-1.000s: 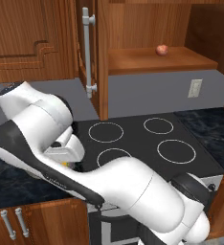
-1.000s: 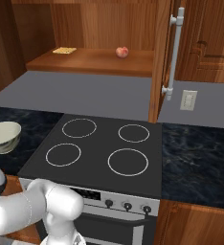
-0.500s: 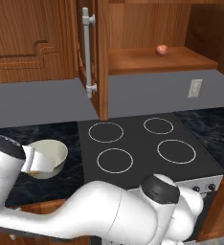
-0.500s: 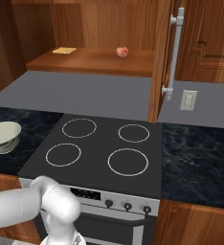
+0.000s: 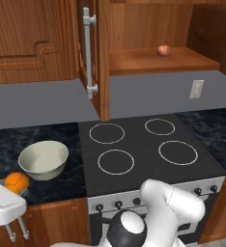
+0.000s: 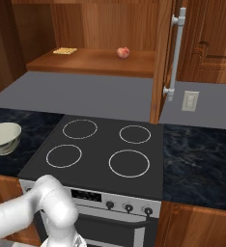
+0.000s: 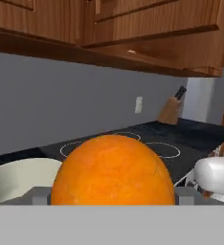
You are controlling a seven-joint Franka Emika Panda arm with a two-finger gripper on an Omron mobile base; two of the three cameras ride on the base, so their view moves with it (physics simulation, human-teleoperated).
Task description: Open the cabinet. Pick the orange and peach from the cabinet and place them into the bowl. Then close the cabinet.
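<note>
The cabinet (image 5: 153,60) stands open, its left door and long silver handle (image 5: 88,48) swung out over the counter. The peach (image 5: 163,49) (image 6: 123,52) rests on the cabinet (image 6: 100,61) shelf. The cream-white bowl (image 5: 43,159) (image 6: 3,137) sits on the dark counter left of the stove. My gripper (image 5: 14,189) is low at the front left, just before the counter edge, shut on the orange (image 5: 17,181). In the hand view the orange (image 7: 113,170) sits close up in my gripper (image 7: 113,197), with the bowl (image 7: 18,179) just behind it to the left.
A black four-ring stove (image 5: 144,149) lies right of the bowl, with my white arm bent low in front of it. A small yellow item (image 6: 65,50) sits on the shelf's left end. A knife block (image 7: 171,111) stands far along the counter. An outlet (image 5: 197,88) is on the wall.
The arm has swung from above the stove's left side down to the front left, carrying the orange past the bowl. The bowl now shows uncovered. The peach has not moved.
</note>
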